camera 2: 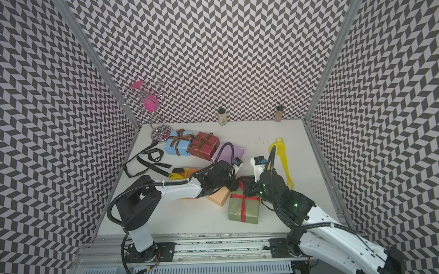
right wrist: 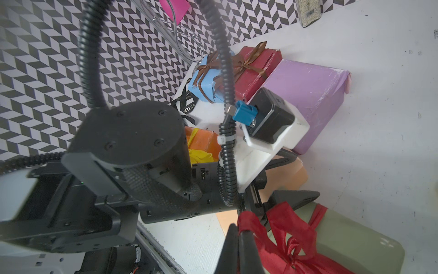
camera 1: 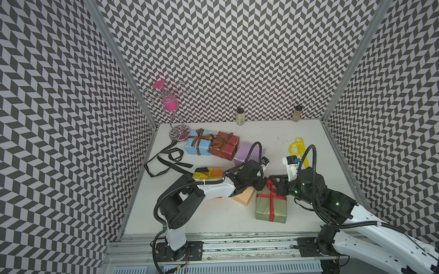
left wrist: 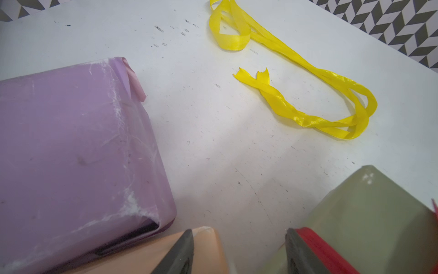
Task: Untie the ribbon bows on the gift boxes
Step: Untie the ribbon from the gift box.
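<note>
An olive green gift box (camera 1: 271, 211) lies at the front middle, its red ribbon bow (right wrist: 291, 232) still tied. My right gripper (right wrist: 239, 229) is shut on one loop of that bow at the box's far edge. My left gripper (left wrist: 238, 233) stands open just left of it, one finger over the peach box (left wrist: 208, 246), the other beside the red ribbon. Brown bows stay tied on the light blue box (camera 1: 198, 144) and the dark red box (camera 1: 225, 146). The lilac box (camera 1: 246, 151) is bare. The orange box (camera 1: 213, 172) carries yellow ribbon, partly hidden by my left arm.
A loose yellow ribbon (camera 1: 300, 147) lies at the back right, a loose black lettered ribbon (camera 1: 169, 159) at the left. Two spice jars (camera 1: 241, 116) stand against the back wall. A wire stand (camera 1: 179, 134) holding a pink glass fills the back left corner.
</note>
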Available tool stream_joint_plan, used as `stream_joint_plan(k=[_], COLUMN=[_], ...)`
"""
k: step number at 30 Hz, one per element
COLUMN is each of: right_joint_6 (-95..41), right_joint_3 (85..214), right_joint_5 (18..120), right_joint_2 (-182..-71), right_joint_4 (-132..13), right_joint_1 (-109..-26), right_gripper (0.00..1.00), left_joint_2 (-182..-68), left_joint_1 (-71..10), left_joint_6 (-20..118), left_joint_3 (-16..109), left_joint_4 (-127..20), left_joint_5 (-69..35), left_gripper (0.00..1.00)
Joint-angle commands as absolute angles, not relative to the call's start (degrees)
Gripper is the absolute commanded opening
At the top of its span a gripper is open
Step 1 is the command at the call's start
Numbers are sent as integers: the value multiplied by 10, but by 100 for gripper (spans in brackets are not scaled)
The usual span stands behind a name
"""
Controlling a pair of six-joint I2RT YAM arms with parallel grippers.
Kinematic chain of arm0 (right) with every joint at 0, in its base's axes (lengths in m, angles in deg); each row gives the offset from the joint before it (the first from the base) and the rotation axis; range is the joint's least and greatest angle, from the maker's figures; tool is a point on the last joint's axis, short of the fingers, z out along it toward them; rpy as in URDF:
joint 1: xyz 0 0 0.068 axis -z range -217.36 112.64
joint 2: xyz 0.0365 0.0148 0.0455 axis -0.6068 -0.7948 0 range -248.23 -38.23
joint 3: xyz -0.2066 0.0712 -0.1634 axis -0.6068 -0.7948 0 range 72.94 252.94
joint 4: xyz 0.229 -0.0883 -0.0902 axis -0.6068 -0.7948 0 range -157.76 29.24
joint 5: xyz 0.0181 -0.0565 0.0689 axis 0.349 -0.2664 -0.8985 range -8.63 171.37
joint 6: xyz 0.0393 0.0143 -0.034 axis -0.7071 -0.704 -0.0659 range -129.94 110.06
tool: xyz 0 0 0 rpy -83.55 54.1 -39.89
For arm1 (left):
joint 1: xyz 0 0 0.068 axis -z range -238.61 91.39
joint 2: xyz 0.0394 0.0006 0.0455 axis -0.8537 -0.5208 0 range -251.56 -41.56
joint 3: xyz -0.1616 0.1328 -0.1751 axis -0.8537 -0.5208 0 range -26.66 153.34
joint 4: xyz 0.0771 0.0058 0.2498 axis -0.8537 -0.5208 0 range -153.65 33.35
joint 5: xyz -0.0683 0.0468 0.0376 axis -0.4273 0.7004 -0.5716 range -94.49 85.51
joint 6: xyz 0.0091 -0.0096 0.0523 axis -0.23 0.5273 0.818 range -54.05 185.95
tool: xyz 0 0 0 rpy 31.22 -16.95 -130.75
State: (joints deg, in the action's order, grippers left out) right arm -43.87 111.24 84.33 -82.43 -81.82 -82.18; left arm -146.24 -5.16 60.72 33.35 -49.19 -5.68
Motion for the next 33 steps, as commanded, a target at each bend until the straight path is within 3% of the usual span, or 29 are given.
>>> stream_joint_plan(k=[1,13,23,33], right_joint_6=[-432,-442,-433,-422], right_joint_3=[1123,1090,1095,1106], right_joint_5=[849,866,873,856], right_joint_2=[-814,-807,-818,-842], right_joint_4=[-804,-794,-784,-769], right_joint_1=[-821,-819,-797,-775], right_gripper=[0,0,0,0], left_joint_2=[-1473,-1381,-1257,-1255], left_joint_1=[-46,-46,-45,-14], left_joint_6=[594,622,669,660], left_joint_3=[320,343,199,160], left_joint_4=[-494,-557,-546,-488], left_joint_5=[-52,-17,-55,-42], left_gripper=[62,65,62,57])
